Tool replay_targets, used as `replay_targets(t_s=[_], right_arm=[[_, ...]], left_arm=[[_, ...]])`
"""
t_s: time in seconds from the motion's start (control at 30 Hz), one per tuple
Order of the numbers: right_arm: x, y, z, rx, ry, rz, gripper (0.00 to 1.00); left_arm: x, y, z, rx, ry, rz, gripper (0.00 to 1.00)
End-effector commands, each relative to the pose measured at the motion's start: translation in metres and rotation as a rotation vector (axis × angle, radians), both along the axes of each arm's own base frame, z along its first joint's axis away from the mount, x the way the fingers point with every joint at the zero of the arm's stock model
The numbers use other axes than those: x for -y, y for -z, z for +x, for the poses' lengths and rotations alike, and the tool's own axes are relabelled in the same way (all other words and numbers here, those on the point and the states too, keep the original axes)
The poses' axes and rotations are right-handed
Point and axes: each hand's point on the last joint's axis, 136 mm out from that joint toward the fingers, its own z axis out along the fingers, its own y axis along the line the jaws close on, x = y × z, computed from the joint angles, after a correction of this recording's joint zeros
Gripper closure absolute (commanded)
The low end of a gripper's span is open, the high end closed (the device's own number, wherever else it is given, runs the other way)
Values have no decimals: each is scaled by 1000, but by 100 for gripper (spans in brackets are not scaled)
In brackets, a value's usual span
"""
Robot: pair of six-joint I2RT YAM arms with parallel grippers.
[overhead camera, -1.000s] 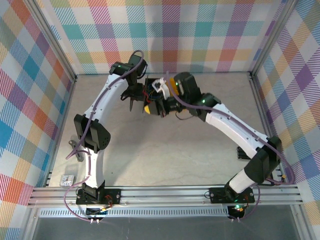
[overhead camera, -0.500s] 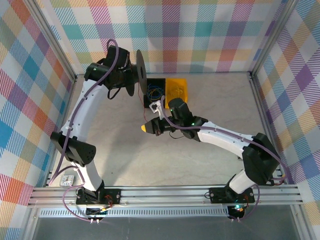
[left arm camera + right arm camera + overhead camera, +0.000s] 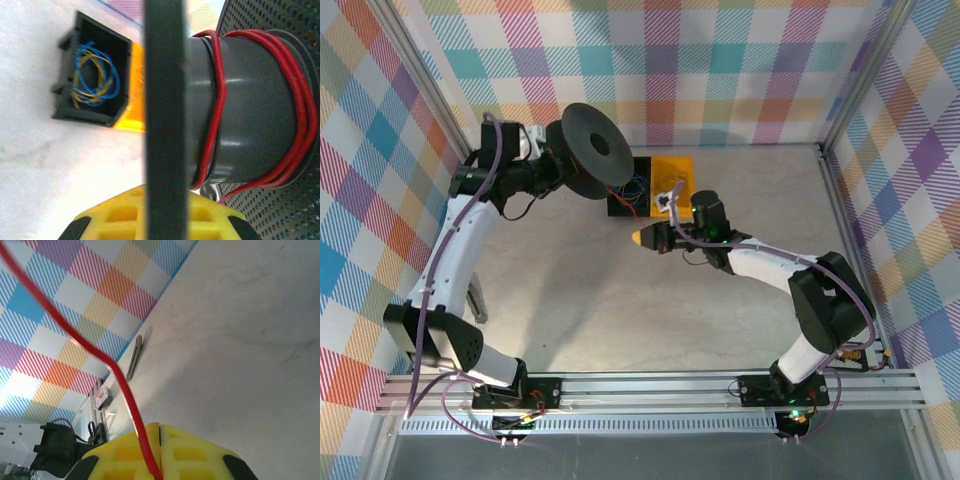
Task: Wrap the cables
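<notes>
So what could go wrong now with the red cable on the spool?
1. The red cable sits in loose, uneven turns on the spool hub; with slack they may cross or unwind.
2. The right tool pinches this thin cable at its pad tips; a strong pull could draw it out.
3. The spool seems close to the black box of blue and yellow strands, which might snag.

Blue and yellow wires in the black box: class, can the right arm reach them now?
Doubtful: the right gripper is shut on the thin red cable from the left gripper's black spool, though the open black box lies close.
</notes>
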Motion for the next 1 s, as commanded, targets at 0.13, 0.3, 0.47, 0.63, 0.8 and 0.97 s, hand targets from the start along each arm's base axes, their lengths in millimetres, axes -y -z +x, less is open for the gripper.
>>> replay_targets(t_s=[0.13, 0.3, 0.47, 0.63, 0.8, 0.97], right_arm=[[59, 14, 19, -81, 34, -35, 100], [94, -4, 44, -46, 92, -40, 100], [114, -20, 67, -29, 106, 2, 100], [120, -26, 85, -25, 93, -18, 100], [130, -32, 106, -15, 117, -49, 100], [150, -51, 126, 13, 166, -34, 100]], left_arm=[[10, -89, -55, 390, 263, -121, 100], [25, -76, -97, 417, 490, -99, 100], [29, -58, -136, 421, 637, 34, 100], [35, -36, -163, 376, 766, 126, 100], [49, -5, -173, 283, 857, 226, 100], [47, 27, -172, 186, 872, 352, 100]])
